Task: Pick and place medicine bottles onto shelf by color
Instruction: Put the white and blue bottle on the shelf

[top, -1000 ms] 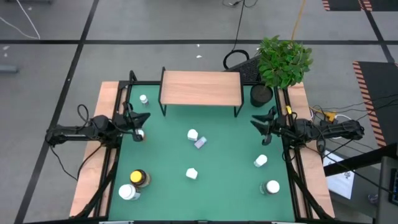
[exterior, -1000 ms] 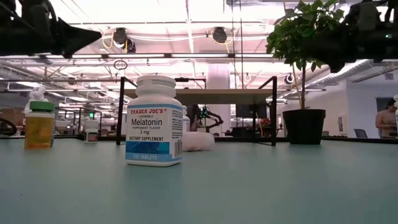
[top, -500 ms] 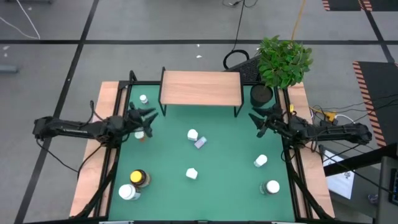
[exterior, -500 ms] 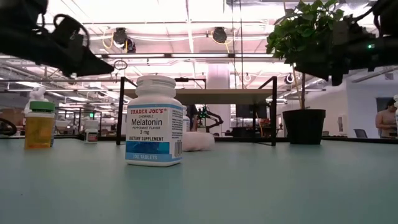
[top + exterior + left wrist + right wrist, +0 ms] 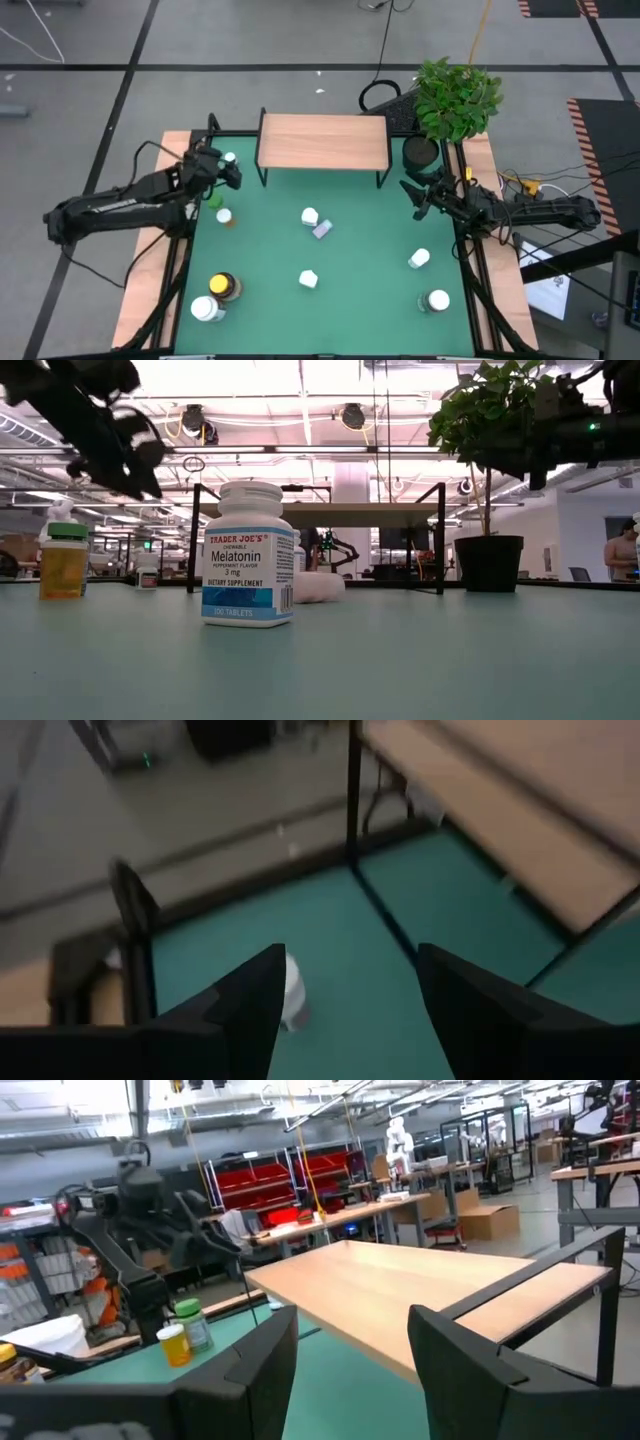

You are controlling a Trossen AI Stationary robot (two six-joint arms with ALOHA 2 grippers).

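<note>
The shelf (image 5: 323, 140) stands at the far edge of the green mat. Near its left legs stands a small white bottle (image 5: 231, 158), also in the left wrist view (image 5: 294, 992). My left gripper (image 5: 228, 173) hovers open just short of it. A green bottle (image 5: 212, 200) and an orange-red one (image 5: 224, 215) stand beside the left arm. White bottles (image 5: 309, 215) (image 5: 308, 279) (image 5: 419, 258) and a lilac one (image 5: 321, 229) are scattered over the mat. My right gripper (image 5: 413, 195) hangs open at the right side, pointing at the shelf (image 5: 420, 1285).
A dark amber bottle (image 5: 223, 286) and a white one (image 5: 207, 309) stand at the near left, another white one (image 5: 437, 300) at the near right. A potted plant (image 5: 455, 100) stands at the far right beside the shelf. Wooden boards (image 5: 150, 270) flank the mat.
My left gripper has swung from above the orange-red bottle toward the far edge, sinking and turning toward the shelf's left legs. The orange-red and green bottles stand where they were, now uncovered. My right arm has hardly moved.
</note>
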